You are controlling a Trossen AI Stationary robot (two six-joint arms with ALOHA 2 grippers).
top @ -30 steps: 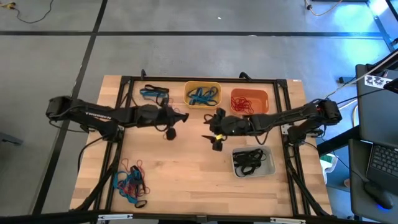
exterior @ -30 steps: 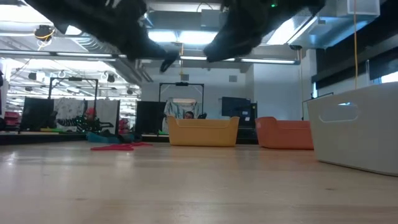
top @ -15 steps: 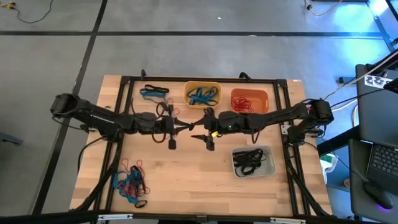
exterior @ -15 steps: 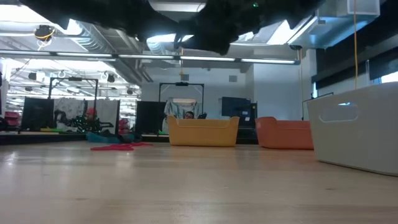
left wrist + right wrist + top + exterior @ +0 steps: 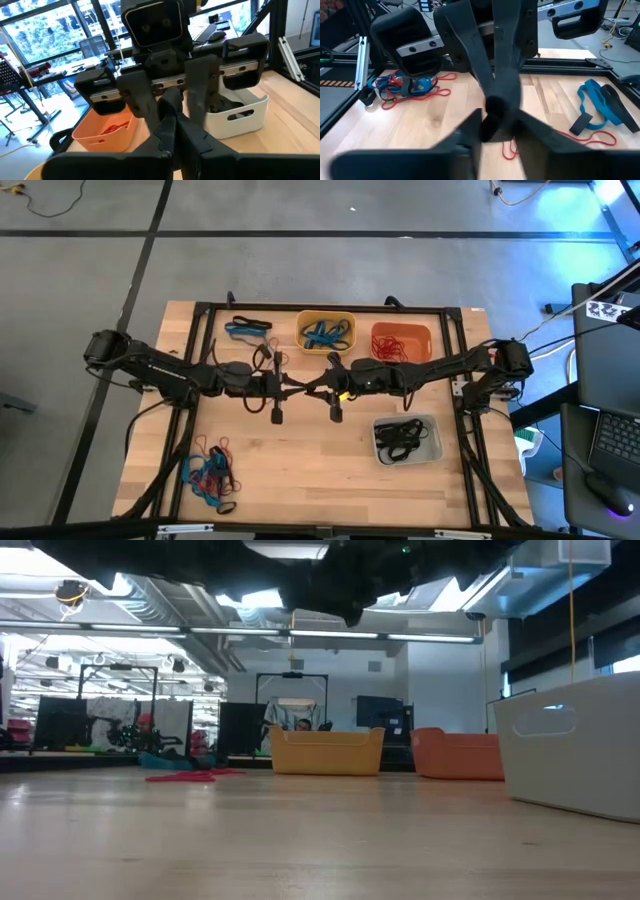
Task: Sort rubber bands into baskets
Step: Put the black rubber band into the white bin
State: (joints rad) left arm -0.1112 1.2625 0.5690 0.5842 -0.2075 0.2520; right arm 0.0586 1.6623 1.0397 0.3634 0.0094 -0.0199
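Observation:
Above the table's middle my two grippers meet tip to tip, both level. My left gripper (image 5: 300, 387) is shut and points toward the right edge. My right gripper (image 5: 316, 388) faces it, closed in around the left fingertips. A small dark lump (image 5: 494, 107), seemingly a black rubber band, sits where they meet. Three baskets stand on the table: a yellow one (image 5: 326, 332) holding blue bands, an orange one (image 5: 401, 344) holding red bands, and a pale grey one (image 5: 407, 439) holding black bands. My left gripper pinches the dark band (image 5: 494, 107) at its fingertips, level, coming from the table's left. The band is lifted clear of the table; its shape is hidden by the fingers. My right gripper has one finger (image 5: 144, 100) on each side of the same lump, level, from the table's right. The left fingertips hide which part it has.
A loose pile of blue and black bands (image 5: 248, 329) lies at the far left. A mixed red, blue and black pile (image 5: 208, 475) lies at the near left. Bare wood lies under both grippers and along the near edge. A dark frame (image 5: 330, 308) rings the table.
My left gripper has gone toward the table's right edge and a little nearer. My right gripper has gone toward the left edge to meet it, and its fingers have closed in from wide open around the left fingertips.

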